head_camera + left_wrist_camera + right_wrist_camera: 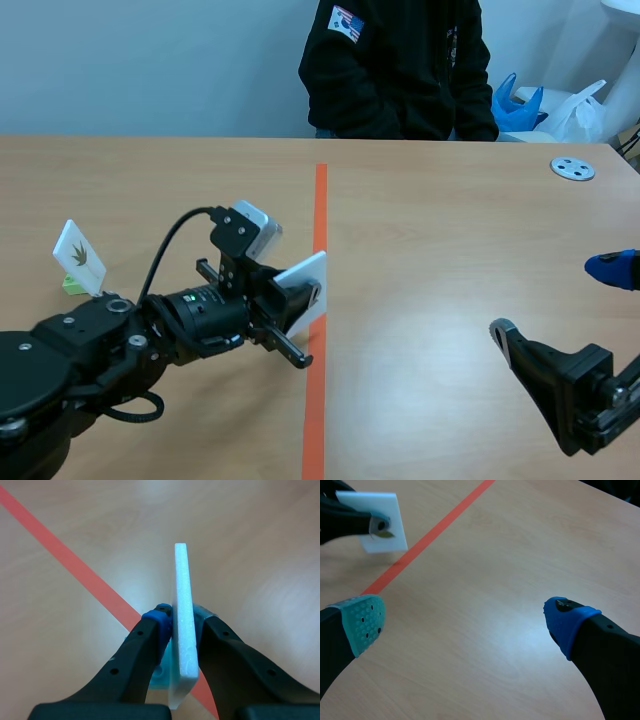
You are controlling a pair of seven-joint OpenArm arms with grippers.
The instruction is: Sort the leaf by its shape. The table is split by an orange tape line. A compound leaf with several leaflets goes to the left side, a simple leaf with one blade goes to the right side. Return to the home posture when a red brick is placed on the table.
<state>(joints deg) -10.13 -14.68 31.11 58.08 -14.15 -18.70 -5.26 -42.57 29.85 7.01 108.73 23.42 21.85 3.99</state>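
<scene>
Card (312, 275), white, sits in the left gripper (296, 308) at the middle of the table (450, 230), right over the tape line (317, 400). The fingers are closed on it, tilted, with its face turned right. Its leaf cannot be made out from here. A second card (80, 257) with a brown leaf stands on a green stand (72, 285) at the left. The right gripper (560, 300) is near right, well apart from both cards, fingers spread and holding nothing. A person (400, 65) sits at the far side, and a grey disc (573, 168) lies far right.

Left wrist: the card (181, 580) is edge-on, upright, pinched between the two fingers of the gripper (183, 626). A blue pad (159, 620) presses one face. A teal base (162, 672) shows under it, with the tape line (65, 560) running beneath.

Right wrist: the gripper (465, 622) is wide apart, green pad (365, 622) and blue pad (565, 622) over bare table on the right side of the line (435, 530). The card (382, 515) is far ahead, left of the line, in the left gripper (375, 525).
</scene>
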